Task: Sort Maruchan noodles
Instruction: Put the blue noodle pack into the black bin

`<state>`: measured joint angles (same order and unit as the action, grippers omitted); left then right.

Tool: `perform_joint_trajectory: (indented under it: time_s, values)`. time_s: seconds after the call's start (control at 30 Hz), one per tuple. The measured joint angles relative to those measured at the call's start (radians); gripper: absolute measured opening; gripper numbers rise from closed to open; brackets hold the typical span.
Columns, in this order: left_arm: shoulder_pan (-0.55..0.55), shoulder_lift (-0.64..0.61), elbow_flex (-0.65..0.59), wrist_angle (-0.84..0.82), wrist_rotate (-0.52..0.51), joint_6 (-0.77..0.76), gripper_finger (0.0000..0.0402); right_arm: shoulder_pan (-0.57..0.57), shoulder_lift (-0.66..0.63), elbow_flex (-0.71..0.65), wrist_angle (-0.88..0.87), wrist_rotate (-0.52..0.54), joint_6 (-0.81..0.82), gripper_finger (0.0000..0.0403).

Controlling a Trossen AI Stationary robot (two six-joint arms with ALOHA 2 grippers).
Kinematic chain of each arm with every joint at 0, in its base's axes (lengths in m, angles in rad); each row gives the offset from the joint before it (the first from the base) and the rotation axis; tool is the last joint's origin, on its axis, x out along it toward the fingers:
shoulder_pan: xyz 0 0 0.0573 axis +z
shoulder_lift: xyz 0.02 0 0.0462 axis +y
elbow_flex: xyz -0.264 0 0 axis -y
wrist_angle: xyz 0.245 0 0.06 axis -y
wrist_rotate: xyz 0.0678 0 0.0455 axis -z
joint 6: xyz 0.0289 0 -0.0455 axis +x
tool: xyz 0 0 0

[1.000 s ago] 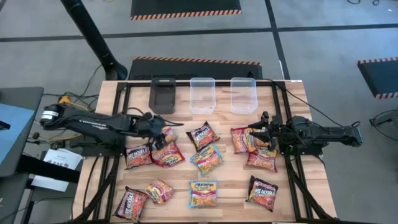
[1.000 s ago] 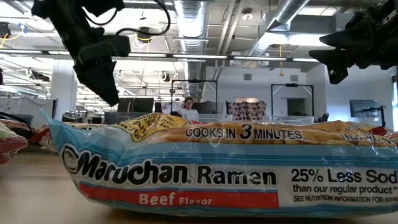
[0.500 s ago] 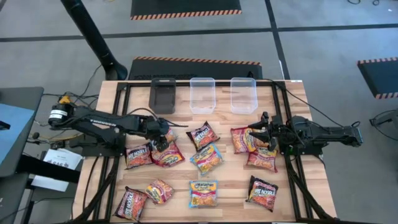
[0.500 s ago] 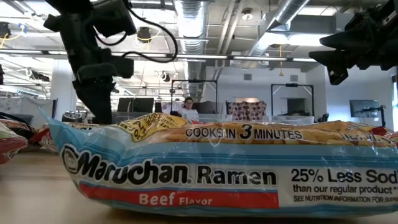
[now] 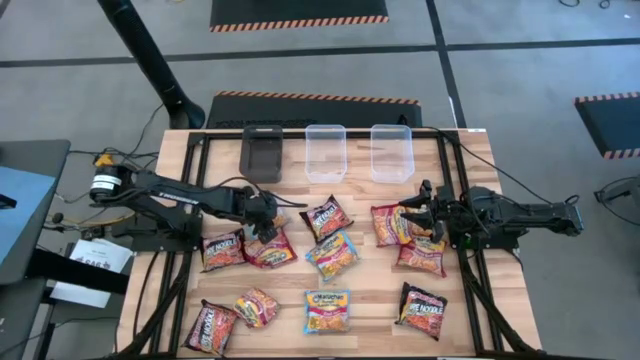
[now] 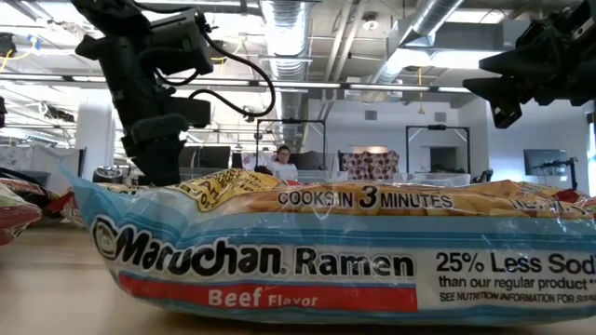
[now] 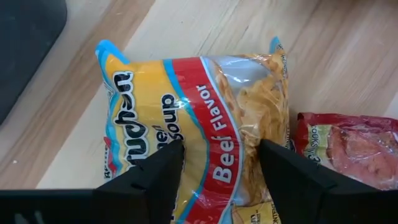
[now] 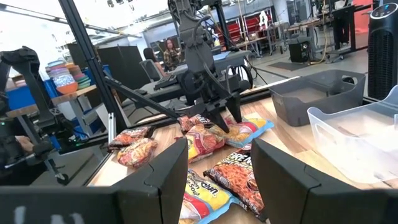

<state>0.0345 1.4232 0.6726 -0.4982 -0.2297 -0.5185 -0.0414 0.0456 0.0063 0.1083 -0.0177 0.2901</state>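
Blue-and-yellow beef packet [image 7: 205, 124] lies flat on the wooden table [image 5: 375, 300], just in front of the black bin [image 5: 262, 153], with a red packet [image 7: 348, 149] just beside it. Left gripper [image 5: 266, 226] is directly over this packet, fingers about half open over its middle and pointing down; nothing is held yet. From the left wrist view the two fingers [image 7: 149, 174] straddle the packet's middle, which looks like a line-up for a pinch across its width.

Right gripper [image 5: 418, 213] hangs above the packets on the right side of the table, fingers apart and empty, probably waiting clear of the left arm's reach.

Remaining noodle packets [image 5: 330, 250] lie scattered over the table's middle and near edge: red/orange, black/red and blue/yellow kinds, some overlapping. Two clear bins [image 5: 326, 152] stand in a row beside the black one at the far edge; all three look empty, so sorting seems barely begun.

Judgement: the next move is a descent and close on the beef packet. Risk: the neighbouring red packet sits close enough to be nudged or caught, and the slick wrapper may slip.
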Motion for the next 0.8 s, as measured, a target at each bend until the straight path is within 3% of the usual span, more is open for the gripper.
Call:
perform_joint_trajectory:
  time_s: [0.43, 0.8]
  values:
    - [0.0, -0.003, -0.001, 0.0, 0.03, 0.046, 0.0047, 0.0, 0.0, 0.0, -0.004, 0.022, -0.001, 0.02]
    - [-0.012, -0.015, 0.038, -0.026, 0.052, 0.13, 0.0003, 0.0, 0.0, 0.0, -0.004, 0.024, -0.001, 0.02]
